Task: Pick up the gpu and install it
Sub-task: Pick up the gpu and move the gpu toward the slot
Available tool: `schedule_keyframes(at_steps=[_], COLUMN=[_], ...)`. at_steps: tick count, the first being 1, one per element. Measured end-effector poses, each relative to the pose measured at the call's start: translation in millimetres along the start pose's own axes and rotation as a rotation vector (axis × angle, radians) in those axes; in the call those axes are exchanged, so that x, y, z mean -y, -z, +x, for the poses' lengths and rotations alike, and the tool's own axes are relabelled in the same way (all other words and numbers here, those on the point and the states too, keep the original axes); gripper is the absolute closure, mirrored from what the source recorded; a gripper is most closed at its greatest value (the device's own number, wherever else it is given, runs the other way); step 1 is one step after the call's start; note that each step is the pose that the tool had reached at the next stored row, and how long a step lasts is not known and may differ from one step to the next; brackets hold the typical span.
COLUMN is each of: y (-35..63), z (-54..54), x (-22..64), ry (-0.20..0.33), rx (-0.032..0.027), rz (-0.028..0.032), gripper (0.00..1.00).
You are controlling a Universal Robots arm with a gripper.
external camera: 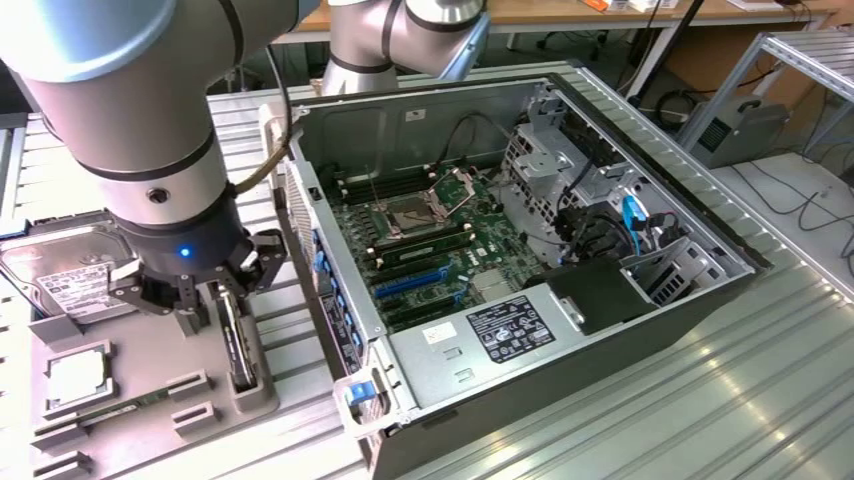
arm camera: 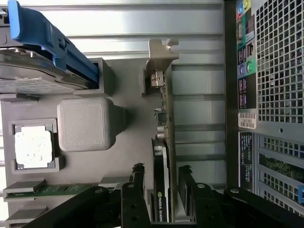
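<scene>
The gpu (external camera: 240, 340) (arm camera: 160, 194) stands on its long edge in a slot of the grey tray (external camera: 140, 445) (arm camera: 128, 142), outside the case (external camera: 707, 235) and just beside its rear wall, on the exterior view's left. Its silver bracket (arm camera: 161, 54) is at the end away from the gripper. You have the gripper (external camera: 214, 305) (arm camera: 161, 168) low over the card with the jaws apart, one finger (arm camera: 138, 178) on each face. A thin gap shows on both sides, so there is no grip. Elsewhere on the tray: the hard drive (external camera: 60, 275) (arm camera: 33, 76) in a blue carrier, a cpu (external camera: 78, 375) (arm camera: 34, 147) flat in its pocket, and a memory stick (external camera: 114, 410) (arm camera: 57, 190) near it. The case lies on its side on the slatted table (external camera: 694, 410), side panel off, with the motherboard (external camera: 427, 250) and its blue slots (external camera: 407, 285) in plain sight.
</scene>
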State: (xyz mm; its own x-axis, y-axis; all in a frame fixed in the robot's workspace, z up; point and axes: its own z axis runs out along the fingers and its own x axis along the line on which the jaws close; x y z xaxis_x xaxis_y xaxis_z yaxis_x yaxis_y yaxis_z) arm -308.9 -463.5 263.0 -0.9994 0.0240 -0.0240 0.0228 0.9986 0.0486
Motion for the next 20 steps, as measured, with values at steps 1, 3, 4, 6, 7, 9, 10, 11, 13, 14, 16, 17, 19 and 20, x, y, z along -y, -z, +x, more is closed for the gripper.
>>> schedule_keyframes(at_steps=[1, 3, 4, 6, 7, 9, 10, 11, 13, 14, 16, 17, 19, 20], y=[-2.1, -8.1, -9.9, -13.3, -14.0, -15.3, -16.7, -19.1, -20.9, -21.4, -23.1, -24.0, -24.7, -24.7], z=[0.0, 0.2, 0.2, 0.2, 0.0, -0.5, -0.4, -0.4, -0.4, -0.3, -0.3, -0.3, -0.3, -0.3], x=[0.1, 0.4, 0.5, 0.6, 0.7, 0.7, 0.8, 0.9, 1.0, 1.1, 1.1, 1.1, 1.2, 1.2], ry=[0.000, 0.000, 0.000, 0.000, 0.000, 0.000, 0.000, 0.000, 0.000, 0.000, 0.000, 0.000, 0.000, 0.000], rx=[0.0000, -0.0004, -0.0005, -0.0008, -0.0014, -0.0023, -0.0024, -0.0027, -0.0029, -0.0031, -0.0033, -0.0034, -0.0039, -0.0040], rz=[0.0000, 0.0000, 0.0001, 0.0000, 0.0001, 0.0001, 0.0000, 0.0001, 0.0001, 0.0003, 0.0002, 0.0001, 0.0003, 0.0003], gripper=[0.58, 0.58, 0.58, 0.58, 0.58, 0.58, 0.58, 0.58, 0.58, 0.58, 0.58, 0.58, 0.58, 0.58])
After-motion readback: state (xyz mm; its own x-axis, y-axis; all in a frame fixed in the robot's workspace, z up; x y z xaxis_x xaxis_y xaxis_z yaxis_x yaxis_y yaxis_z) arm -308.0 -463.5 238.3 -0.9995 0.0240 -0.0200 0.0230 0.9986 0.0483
